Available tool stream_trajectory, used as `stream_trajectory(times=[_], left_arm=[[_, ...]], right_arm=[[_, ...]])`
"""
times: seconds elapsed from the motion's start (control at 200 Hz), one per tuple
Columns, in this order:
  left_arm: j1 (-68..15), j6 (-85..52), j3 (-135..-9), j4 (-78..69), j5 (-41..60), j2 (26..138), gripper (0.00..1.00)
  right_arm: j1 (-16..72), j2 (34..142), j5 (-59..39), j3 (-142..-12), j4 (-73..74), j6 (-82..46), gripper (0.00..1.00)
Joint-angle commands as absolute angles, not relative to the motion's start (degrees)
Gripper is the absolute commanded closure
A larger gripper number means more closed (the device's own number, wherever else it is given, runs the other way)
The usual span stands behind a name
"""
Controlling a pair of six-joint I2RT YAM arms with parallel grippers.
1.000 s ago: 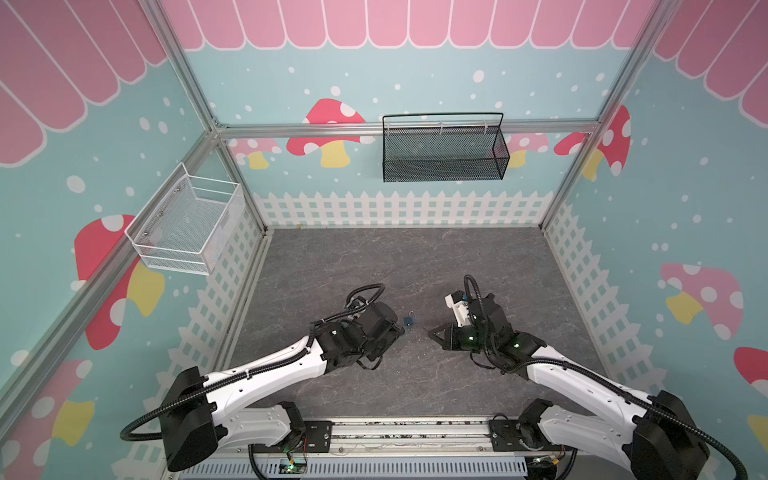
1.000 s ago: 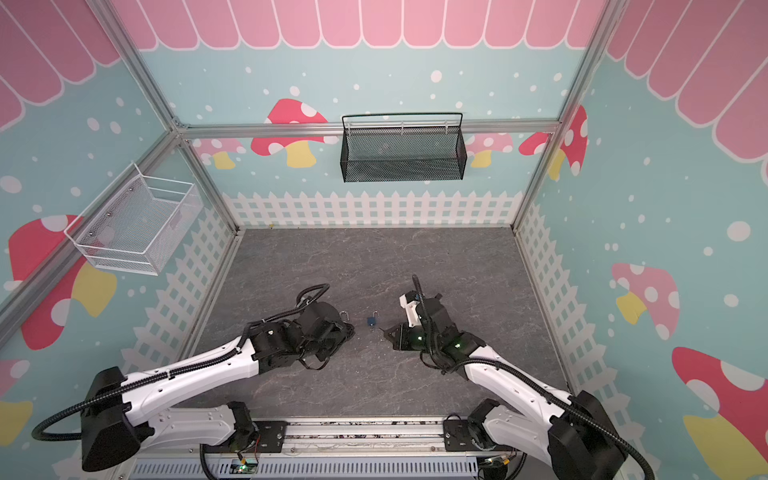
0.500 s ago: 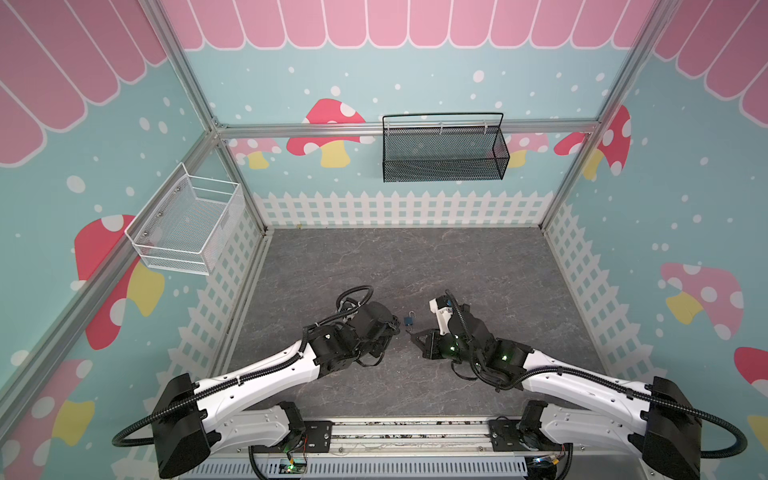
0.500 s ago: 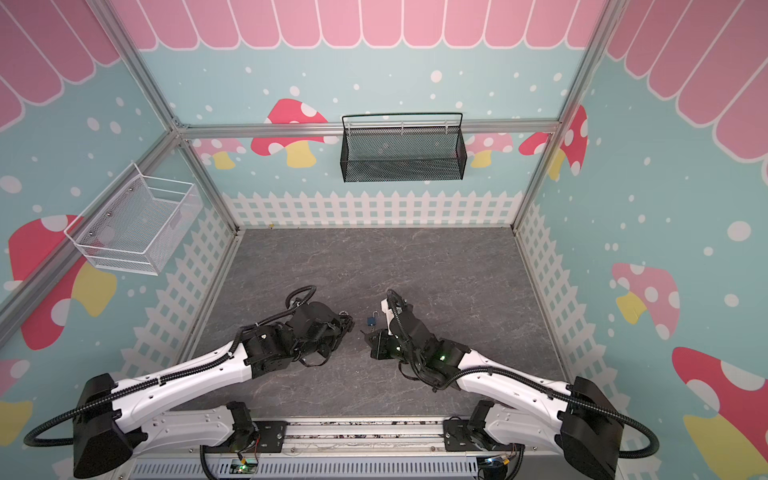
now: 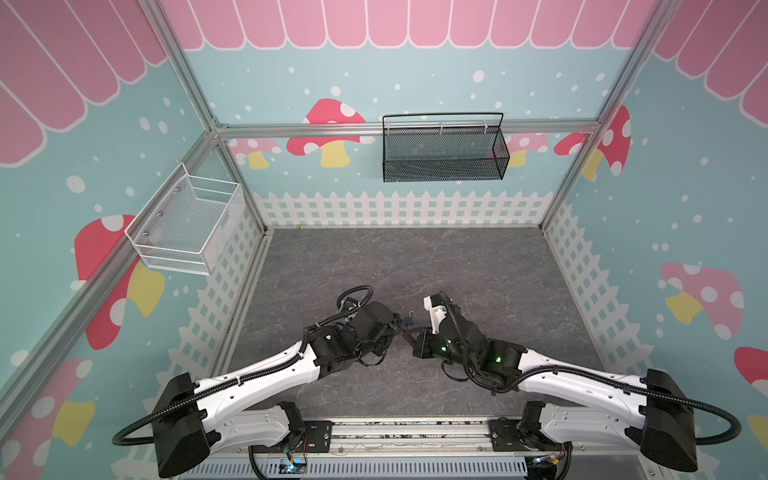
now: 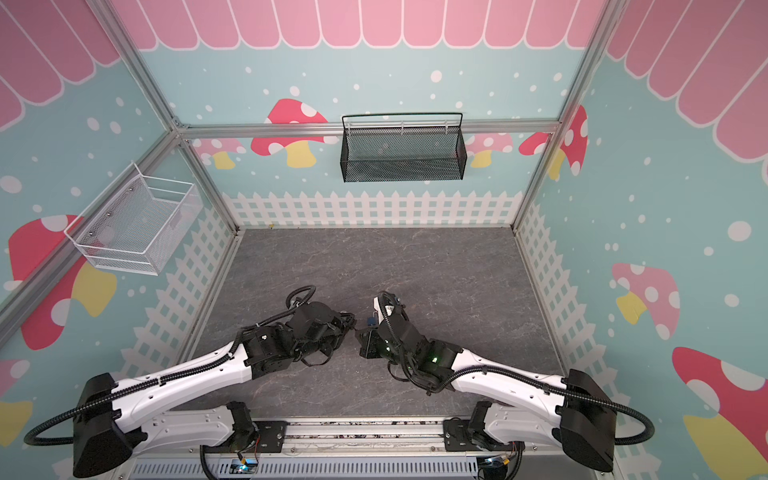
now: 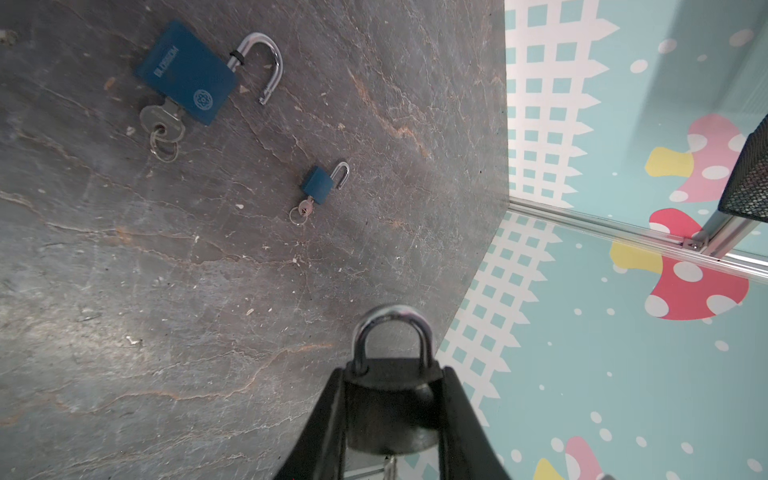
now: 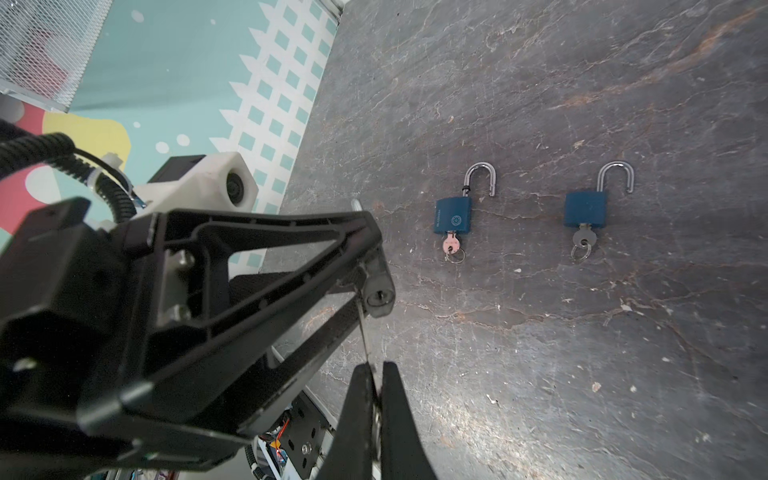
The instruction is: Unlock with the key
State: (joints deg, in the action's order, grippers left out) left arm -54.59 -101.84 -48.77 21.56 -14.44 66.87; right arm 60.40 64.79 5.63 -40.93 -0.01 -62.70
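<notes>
Right wrist view: above the grey desk [image 8: 540, 353], the left tool [image 8: 370, 266] clamps a dark padlock [image 8: 379, 296], keyhole presented outward; the right tool [image 8: 374, 368] pinches the key [image 8: 364, 332], blade seemingly just beside that keyhole, not yet inside.

The table [image 5: 415, 266] under me is a dark grey slab veined like slate, with rust-coloured streaks and pale specks of grit scattered over it. Two locks lie flat on it, side by side and apart from each other. One blue padlock [image 8: 453, 214] has its shackle swung open and a key [image 8: 451, 245] with a ring in its bottom. The second blue padlock [image 8: 586, 210] lies the same way, shackle open, a second key [image 8: 584, 239] and ring in its keyhole.
</notes>
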Motion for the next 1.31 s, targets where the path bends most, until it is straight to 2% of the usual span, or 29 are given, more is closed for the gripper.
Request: stream_trajectory(times=[0.0, 0.205, 0.55, 1.301], left_arm=[[-54.93, -103.57, -48.96, 19.79, -16.16, 66.71, 1.0], [-54.91, -103.99, -48.04, 19.25, -16.59, 66.12, 1.0], [-54.76, -104.71, -46.49, 18.63, -18.0, 63.66, 1.0], [-54.76, -104.64, -47.55, 17.95, -17.23, 65.47, 1.0]], right_arm=[[60.64, 65.45, 9.08, -42.73, -1.84, -64.51, 1.0], [60.58, 66.97, 8.57, -43.98, -3.47, -65.77, 1.0], [60.9, 63.28, 10.09, -40.97, -5.71, -66.43, 1.0], [60.97, 65.51, 8.69, -43.95, -0.51, -62.54, 1.0]])
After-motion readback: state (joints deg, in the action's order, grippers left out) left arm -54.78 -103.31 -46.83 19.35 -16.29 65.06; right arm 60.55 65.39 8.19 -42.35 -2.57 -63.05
